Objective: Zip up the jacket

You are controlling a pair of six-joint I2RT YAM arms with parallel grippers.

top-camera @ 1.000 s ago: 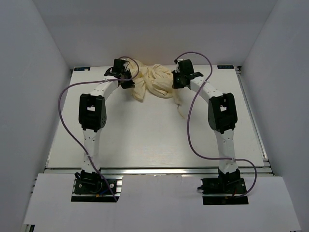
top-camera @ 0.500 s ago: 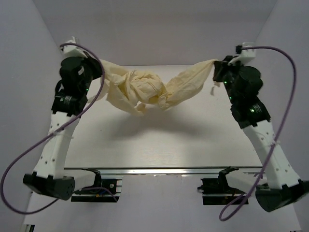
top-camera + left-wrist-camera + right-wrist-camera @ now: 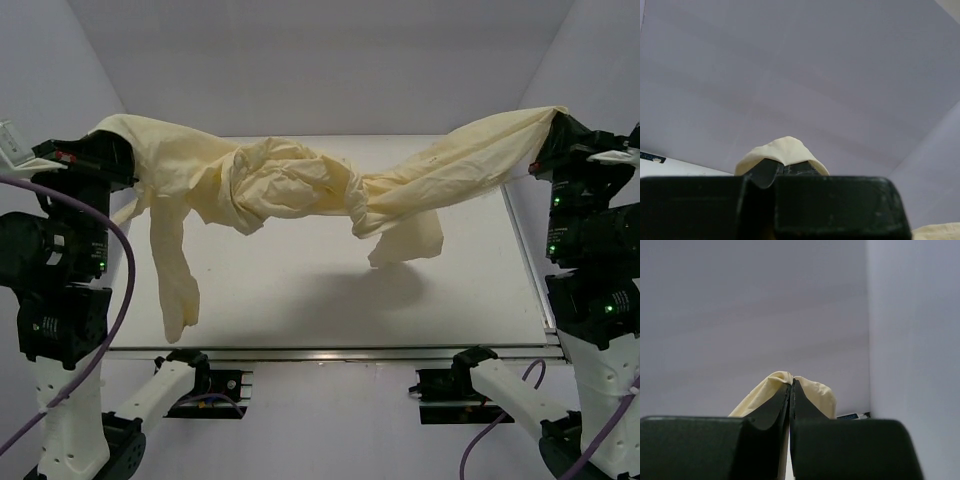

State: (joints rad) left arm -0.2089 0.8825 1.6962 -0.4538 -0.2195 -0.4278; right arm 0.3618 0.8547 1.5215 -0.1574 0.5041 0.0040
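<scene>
The pale yellow jacket (image 3: pixel 300 180) hangs stretched in the air between both arms, bunched and twisted in the middle, high above the table (image 3: pixel 300 300). A sleeve (image 3: pixel 175 270) dangles at the left and a flap (image 3: pixel 410 240) droops right of centre. My left gripper (image 3: pixel 105 140) is shut on the jacket's left end, with cloth (image 3: pixel 782 150) draped over its fingertips (image 3: pixel 765 167). At the far right, my right gripper (image 3: pixel 550 125) is shut on the other end; fabric (image 3: pixel 815 390) folds over its closed fingers (image 3: pixel 775 407). The zipper is not visible.
White walls enclose the workspace on three sides. Both arms stand raised at the left (image 3: pixel 60 260) and right (image 3: pixel 595 250) edges, with purple cables (image 3: pixel 110 300) looping beside them. The table's metal front rail (image 3: pixel 330 352) runs along the near edge.
Both arms have risen and spread far apart, lifting the crumpled jacket off the back of the table and pulling it out into a wide hanging span.
</scene>
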